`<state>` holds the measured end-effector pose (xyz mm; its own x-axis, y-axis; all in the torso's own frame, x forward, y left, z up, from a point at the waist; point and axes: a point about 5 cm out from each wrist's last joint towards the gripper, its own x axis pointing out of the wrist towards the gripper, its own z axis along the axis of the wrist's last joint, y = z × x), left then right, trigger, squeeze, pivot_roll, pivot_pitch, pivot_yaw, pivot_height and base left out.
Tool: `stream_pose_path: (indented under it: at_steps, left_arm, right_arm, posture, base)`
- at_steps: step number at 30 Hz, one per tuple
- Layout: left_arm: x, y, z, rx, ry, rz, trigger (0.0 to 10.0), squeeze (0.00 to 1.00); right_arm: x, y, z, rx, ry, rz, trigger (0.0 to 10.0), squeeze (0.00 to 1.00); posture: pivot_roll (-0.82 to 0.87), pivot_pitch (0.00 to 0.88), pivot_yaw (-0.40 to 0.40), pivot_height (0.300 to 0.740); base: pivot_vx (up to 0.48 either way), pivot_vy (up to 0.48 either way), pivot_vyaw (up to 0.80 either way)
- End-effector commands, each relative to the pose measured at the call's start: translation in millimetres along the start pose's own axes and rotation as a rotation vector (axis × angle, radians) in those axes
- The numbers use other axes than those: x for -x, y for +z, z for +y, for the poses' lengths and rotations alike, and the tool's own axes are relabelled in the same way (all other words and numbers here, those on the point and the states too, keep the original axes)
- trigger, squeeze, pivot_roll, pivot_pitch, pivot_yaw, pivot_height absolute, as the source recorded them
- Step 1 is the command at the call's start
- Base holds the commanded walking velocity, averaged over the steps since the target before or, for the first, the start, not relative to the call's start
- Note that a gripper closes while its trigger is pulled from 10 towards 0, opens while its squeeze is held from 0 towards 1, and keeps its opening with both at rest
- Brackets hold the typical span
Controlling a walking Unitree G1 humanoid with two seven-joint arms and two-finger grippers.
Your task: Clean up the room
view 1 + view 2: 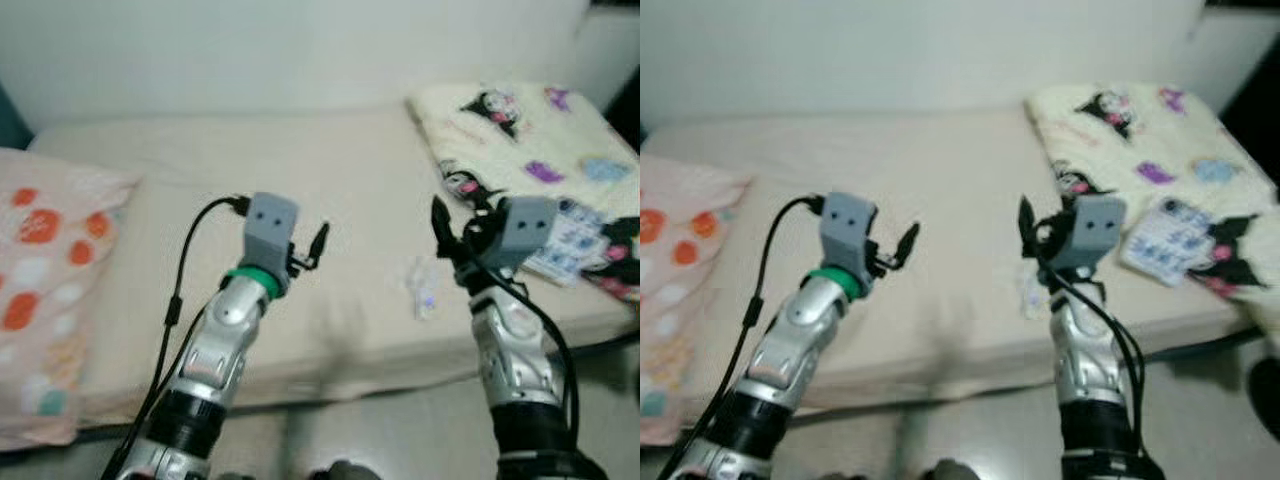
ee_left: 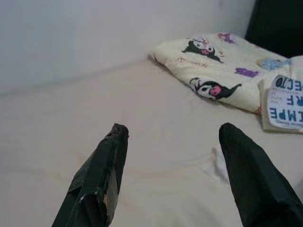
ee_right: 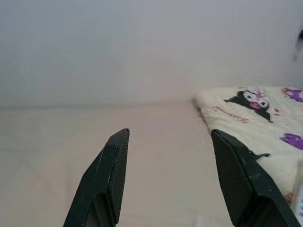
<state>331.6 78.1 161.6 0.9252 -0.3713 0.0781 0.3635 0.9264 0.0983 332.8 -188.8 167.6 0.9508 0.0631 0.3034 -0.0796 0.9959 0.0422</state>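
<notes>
A small clear plastic wrapper [image 1: 424,290] lies on the cream bed [image 1: 300,160], near its front edge. A white and blue packet [image 1: 570,240] rests on a folded cartoon-print blanket [image 1: 520,130] at the bed's right end. My left gripper [image 1: 312,250] hovers over the middle of the bed, to the left of the wrapper. In its wrist view the left gripper [image 2: 173,130] is open and holds nothing. My right gripper [image 1: 452,232] hangs just right of the wrapper, by the blanket's near corner. The right wrist view shows the right gripper [image 3: 169,134] open and holding nothing too.
A pink pillow [image 1: 45,290] with orange spots covers the bed's left end. A pale wall [image 1: 300,50] runs behind the bed. A strip of light floor [image 1: 400,420] lies between me and the mattress edge. Bare sheet stretches between pillow and blanket.
</notes>
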Motion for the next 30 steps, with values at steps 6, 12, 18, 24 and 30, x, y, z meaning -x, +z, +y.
stream_pose_path:
  at_steps: [6,12,18,24,30]
  left_arm:
    - [1.5,-6.9,4.3,-0.018,0.013,0.031,10.0,0.00]
    - [0.2,-7.8,5.1,0.004,0.023,0.045,10.0,0.00]
    - [-0.8,-7.6,6.6,0.016,0.033,0.046,10.0,0.00]
    - [-1.2,-6.6,7.7,0.004,0.043,0.037,10.0,0.00]
    - [-1.3,-6.4,7.7,0.003,0.044,0.035,10.0,0.00]
  right_arm:
    - [2.8,-5.1,1.4,-0.014,-0.001,0.016,10.0,0.00]
    - [2.3,-5.4,1.9,-0.017,-0.002,0.015,10.0,0.00]
    - [2.4,-5.6,2.0,-0.019,-0.003,0.015,10.0,0.00]
    - [3.4,-6.0,1.8,-0.018,-0.003,0.016,10.0,0.00]
    - [4.0,-6.3,2.0,-0.018,0.000,0.016,10.0,0.00]
  posture:
    - [-0.12,0.072,-0.006,0.740]
    - [-0.12,0.072,-0.003,0.740]
    - [-0.12,0.072,-0.002,0.740]
    - [-0.12,0.077,-0.001,0.740]
    - [-0.12,0.079,-0.002,0.740]
  base:
    - [0.000,-0.342,0.00]
    - [0.000,0.004,0.00]
    - [0.000,0.480,0.00]
    - [0.000,0.330,0.00]
    - [0.000,0.000,0.00]
